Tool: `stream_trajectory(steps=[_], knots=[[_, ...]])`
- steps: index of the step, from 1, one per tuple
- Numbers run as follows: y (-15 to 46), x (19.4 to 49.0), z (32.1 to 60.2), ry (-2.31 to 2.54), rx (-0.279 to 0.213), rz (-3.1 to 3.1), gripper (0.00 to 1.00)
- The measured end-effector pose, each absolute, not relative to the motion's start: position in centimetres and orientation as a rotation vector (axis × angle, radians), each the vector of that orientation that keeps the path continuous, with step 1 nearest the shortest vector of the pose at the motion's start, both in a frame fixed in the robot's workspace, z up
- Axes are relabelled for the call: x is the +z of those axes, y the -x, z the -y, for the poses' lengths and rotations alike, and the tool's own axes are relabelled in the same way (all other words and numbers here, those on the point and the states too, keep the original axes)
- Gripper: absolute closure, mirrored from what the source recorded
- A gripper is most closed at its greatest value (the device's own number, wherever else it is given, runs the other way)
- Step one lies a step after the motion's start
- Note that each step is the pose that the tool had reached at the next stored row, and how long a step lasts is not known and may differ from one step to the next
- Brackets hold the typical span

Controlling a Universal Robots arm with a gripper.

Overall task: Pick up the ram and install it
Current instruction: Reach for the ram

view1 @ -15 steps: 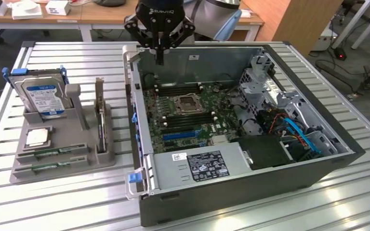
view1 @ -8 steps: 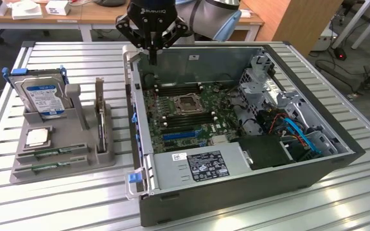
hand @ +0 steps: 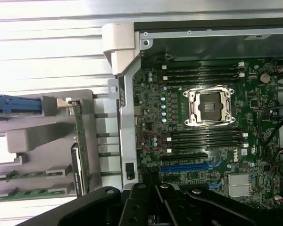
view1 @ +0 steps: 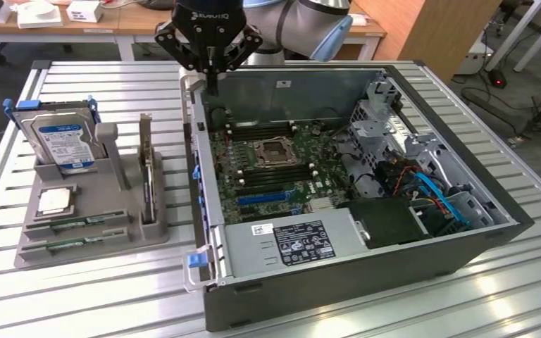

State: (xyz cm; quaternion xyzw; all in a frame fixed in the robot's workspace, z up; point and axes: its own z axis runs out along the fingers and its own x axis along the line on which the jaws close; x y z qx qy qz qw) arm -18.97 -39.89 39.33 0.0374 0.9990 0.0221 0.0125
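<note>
Pincer point(view1: 212, 79) closed on nothing, hanging over the left wall of the computer case point(view1: 346, 282).
The ram point(view1: 75, 224) lies in the grey tray point(view1: 153, 229), about seven o'clock from me in the exterior view. I judge it light, stiff and brittle, so I'd take it by its long bare edges, off the chips.

The table point(view1: 92, 84) is pale ribbed metal, a bit shiny. The computer case point(view1: 346, 296) is dark, dull metal. At nine o'clock from it in the exterior view, the holder point(view1: 153, 218) is smooth grey matt plastic. The hard drive point(view1: 64, 141) is shiny silver metal with a blue paper label.
</note>
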Motion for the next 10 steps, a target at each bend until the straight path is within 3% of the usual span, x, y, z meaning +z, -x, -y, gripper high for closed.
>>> stream_trajectory(steps=[10], knots=[[21.0,39.3,39.9,-0.117,0.069,-3.114,0.91]])
